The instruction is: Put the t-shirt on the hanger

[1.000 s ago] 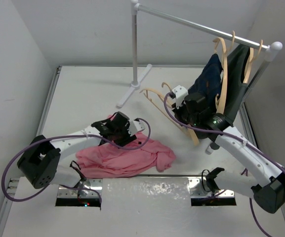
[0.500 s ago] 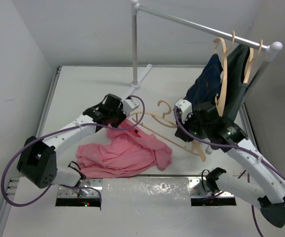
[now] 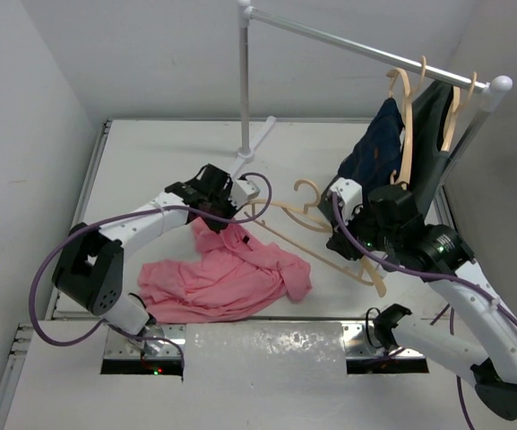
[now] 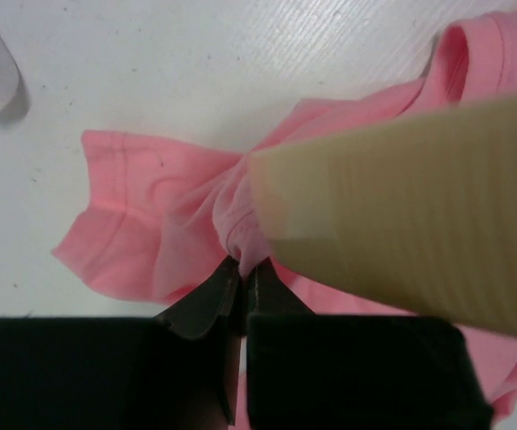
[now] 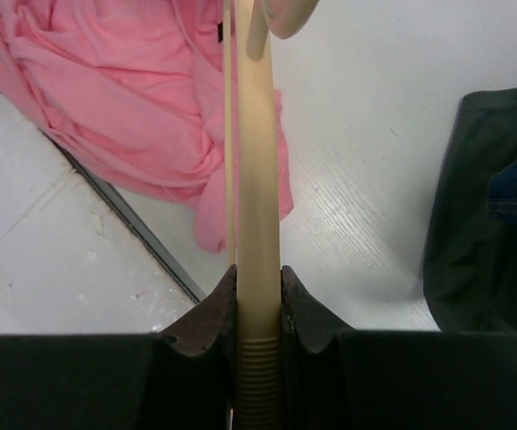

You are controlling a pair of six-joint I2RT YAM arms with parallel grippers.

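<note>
The salmon-pink t-shirt (image 3: 231, 276) lies bunched on the white table (image 3: 150, 161), with one part pulled up to my left gripper (image 3: 215, 218). In the left wrist view, that gripper (image 4: 243, 266) is shut on a fold of the t-shirt (image 4: 150, 206). The tan end of the hanger (image 4: 401, 215) sits right beside the pinch. My right gripper (image 3: 348, 253) is shut on one arm of the pale wooden hanger (image 3: 374, 279). It holds the hanger above the table with the other arm reaching toward the cloth. In the right wrist view, the jaws (image 5: 259, 287) clamp the hanger (image 5: 258, 179), and the t-shirt (image 5: 124, 98) lies beyond.
A white clothes rack (image 3: 245, 81) stands at the back, its foot (image 3: 240, 163) on the table. Two wooden hangers on its bar carry a navy garment (image 3: 374, 148) and a black garment (image 3: 433, 152). The black garment (image 5: 486, 224) hangs close to the right arm. A metal strip (image 3: 267, 345) runs along the near edge.
My left gripper has shut on the t-shirt and lifted part of it up and back. My right gripper has carried the hanger off the table toward the cloth.
</note>
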